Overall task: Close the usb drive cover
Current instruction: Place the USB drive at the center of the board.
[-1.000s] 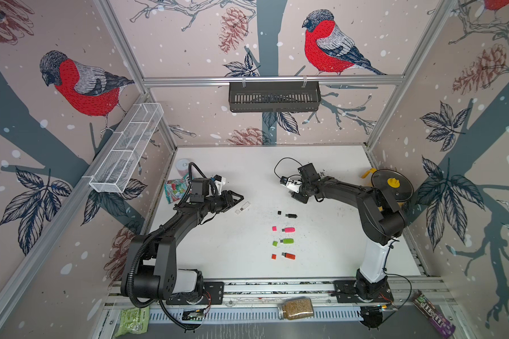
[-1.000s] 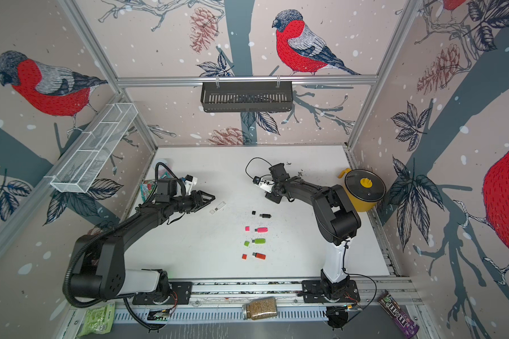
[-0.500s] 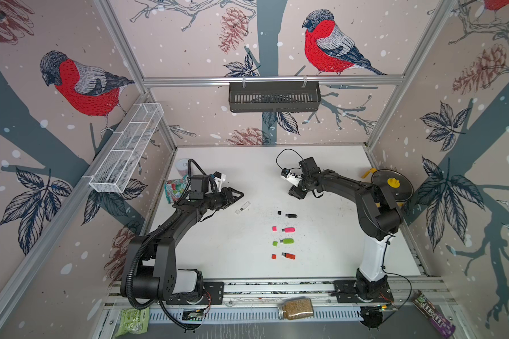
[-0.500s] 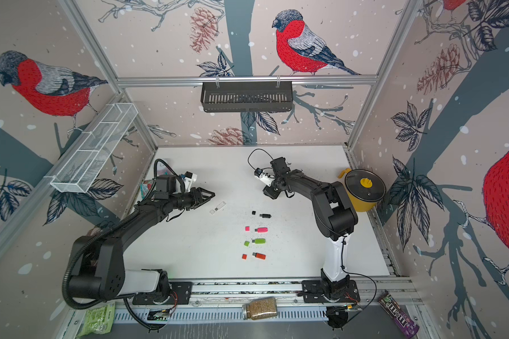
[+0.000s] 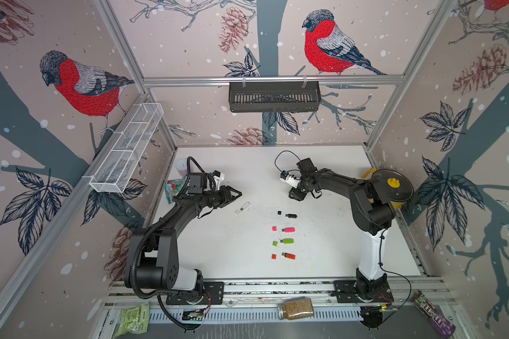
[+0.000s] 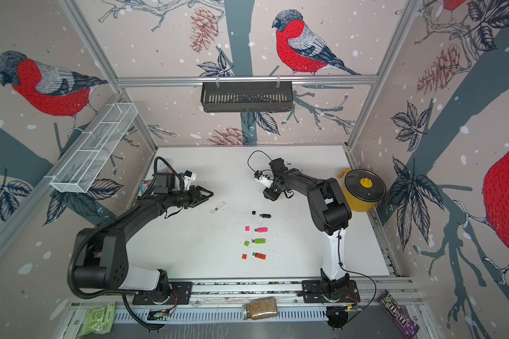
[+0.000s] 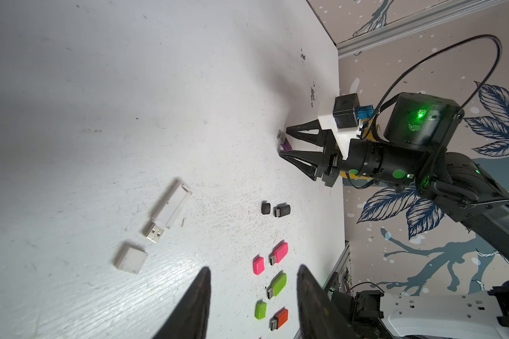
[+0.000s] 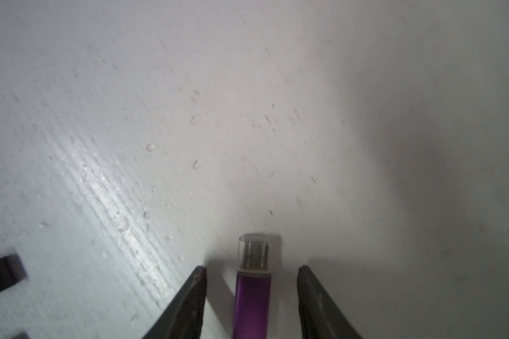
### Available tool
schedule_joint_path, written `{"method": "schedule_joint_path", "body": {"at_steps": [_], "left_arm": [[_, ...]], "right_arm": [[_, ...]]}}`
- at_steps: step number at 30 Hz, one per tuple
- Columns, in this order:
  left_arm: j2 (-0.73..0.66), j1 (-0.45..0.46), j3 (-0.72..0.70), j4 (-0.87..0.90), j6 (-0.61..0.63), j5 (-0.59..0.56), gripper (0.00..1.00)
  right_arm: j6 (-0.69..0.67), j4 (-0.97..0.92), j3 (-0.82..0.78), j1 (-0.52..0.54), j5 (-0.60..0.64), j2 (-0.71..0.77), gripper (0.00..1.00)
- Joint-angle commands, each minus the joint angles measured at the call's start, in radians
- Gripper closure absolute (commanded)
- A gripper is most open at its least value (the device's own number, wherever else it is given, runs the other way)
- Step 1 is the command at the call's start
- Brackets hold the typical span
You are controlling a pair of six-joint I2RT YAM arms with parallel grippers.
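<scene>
Hovering left claw [image 7: 252, 293]: jaws part open, nothing between them, low over the white worktop [image 5: 241, 164], tips pointing towards the middle.
Left-side risk: to my eye the white cap [image 7: 130, 257] is light and loose, so a claw closing off-centre could flick it away or pinch it crooked. The white USB drive [image 7: 168, 211], unheld, would likely slide if the cap is pushed against it.
White cap: flat on the worktop just ahead of the left claw, off to one side of its line, not between the fingers.
White USB drive: just beyond the cap, metal plug bare and facing it, the two near but apart.
Small drives: black drive [image 5: 291, 216], pink drive [image 5: 289, 229], green drive [image 5: 287, 241] and orange drive [image 5: 289, 256] in a column mid-worktop. Each has a bare plug and a matching cap just beside it; none lies between claw fingers.
Right-side risk: if the right claw [image 8: 252, 268] shuts or drags here, I'd guess it could skid the purple USB drive [image 8: 252, 305] or nudge its clear cap [image 8: 254, 252] loose.
Right claw: jaws parted, a gap on either side of the drive, gripping nothing.
Purple USB drive: lying between the right claw's fingers, clear cap over the plug and poking past the tips. Whether it is fully seated I cannot tell.
</scene>
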State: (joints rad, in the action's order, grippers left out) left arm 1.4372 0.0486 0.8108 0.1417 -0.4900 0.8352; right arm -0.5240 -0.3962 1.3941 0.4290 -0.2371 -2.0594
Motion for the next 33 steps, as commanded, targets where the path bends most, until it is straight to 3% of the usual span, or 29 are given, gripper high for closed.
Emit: {"method": "schedule_joint_path", "body": {"at_steps": [1, 9, 14, 23, 33], "left_arm": [[0.008, -0.002, 0.012, 0.017, 0.022, 0.019, 0.52], [0.002, -0.008, 0.035, 0.068, 0.051, 0.011, 0.53], [0.002, -0.015, 0.048, 0.097, 0.071, 0.014, 0.53], [-0.009, -0.016, 0.035, 0.088, 0.062, 0.021, 0.53], [-0.022, -0.018, 0.014, 0.071, 0.058, 0.020, 0.53]], "right_arm": [[-0.029, -0.056, 0.027, -0.003, 0.031, -0.032, 0.54], [-0.117, -0.117, 0.051, -0.006, 0.032, -0.064, 0.69], [-0.174, -0.155, 0.061, 0.002, 0.006, -0.068, 0.70], [-0.269, -0.113, -0.051, 0.043, -0.034, -0.015, 0.62], [-0.173, -0.038, -0.056, 0.040, 0.013, 0.014, 0.49]]}}
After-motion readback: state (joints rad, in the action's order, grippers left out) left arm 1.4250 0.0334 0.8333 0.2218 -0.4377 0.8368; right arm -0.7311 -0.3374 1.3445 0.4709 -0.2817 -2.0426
